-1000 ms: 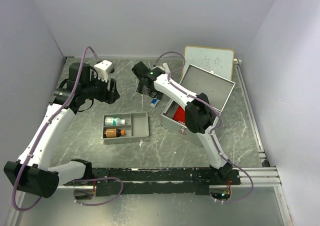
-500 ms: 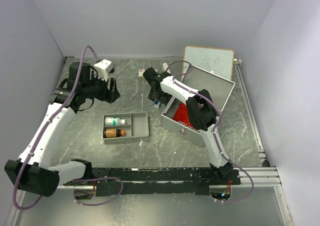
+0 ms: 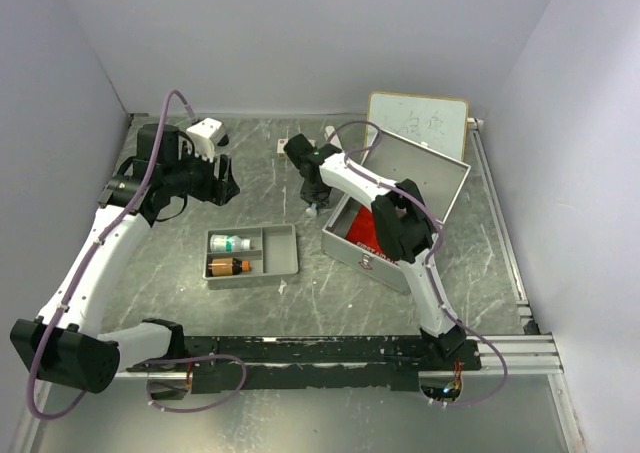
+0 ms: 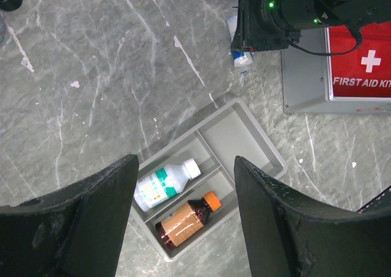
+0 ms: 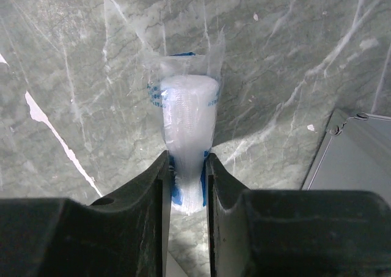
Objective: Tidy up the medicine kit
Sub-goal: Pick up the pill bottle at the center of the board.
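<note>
Right tool [image 5: 187, 167] has pinched wrapped roll [image 5: 188, 106] beside medicine kit [image 3: 420, 178].

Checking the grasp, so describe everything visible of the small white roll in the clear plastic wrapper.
The small white roll looks like gauze, sealed in a crinkly clear wrapper with blue print. It lies on the grey marbled table, left of the silver aluminium case and apart from it. The right gripper pinches its near end between both fingers.
</note>
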### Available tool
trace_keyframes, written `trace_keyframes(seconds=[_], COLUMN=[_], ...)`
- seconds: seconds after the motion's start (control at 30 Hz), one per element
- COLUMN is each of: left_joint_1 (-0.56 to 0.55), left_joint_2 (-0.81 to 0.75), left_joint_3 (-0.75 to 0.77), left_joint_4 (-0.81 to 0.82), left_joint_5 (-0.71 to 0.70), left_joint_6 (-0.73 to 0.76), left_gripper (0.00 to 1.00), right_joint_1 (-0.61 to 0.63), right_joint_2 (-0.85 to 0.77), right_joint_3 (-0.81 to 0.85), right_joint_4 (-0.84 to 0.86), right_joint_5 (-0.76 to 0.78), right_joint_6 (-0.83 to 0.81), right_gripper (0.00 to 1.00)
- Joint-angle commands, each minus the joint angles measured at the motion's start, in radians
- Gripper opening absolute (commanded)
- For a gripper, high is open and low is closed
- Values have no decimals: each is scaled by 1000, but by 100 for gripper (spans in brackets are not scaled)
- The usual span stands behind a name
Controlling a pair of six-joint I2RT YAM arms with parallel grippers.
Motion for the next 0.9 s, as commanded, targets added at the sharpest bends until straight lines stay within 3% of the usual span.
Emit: trace_keyframes(seconds=[0.0,0.33,0.63,0.87], left_joint_1=[11,31,47,53], left_joint_2=[4,1,11,24], left_joint_3=[-8,-33,-45,-22], left_joint_4=[33,46,30,0], left_joint_5=[20,-48,-72,-57], left_joint_6=[7,-19,-16,32], left_gripper=[75,75,75,75], right_joint_1=[2,64,235,303], right_joint_2=[-59,-176,-322,-338], right_joint_3=[14,156,-54,-195], right_joint_4=[6,-97,-93,-24], right_joint_5=[20,6,-33,-43], right_joint_6=[-22,-125,-224,-241], right_gripper=[20,14,11,11])
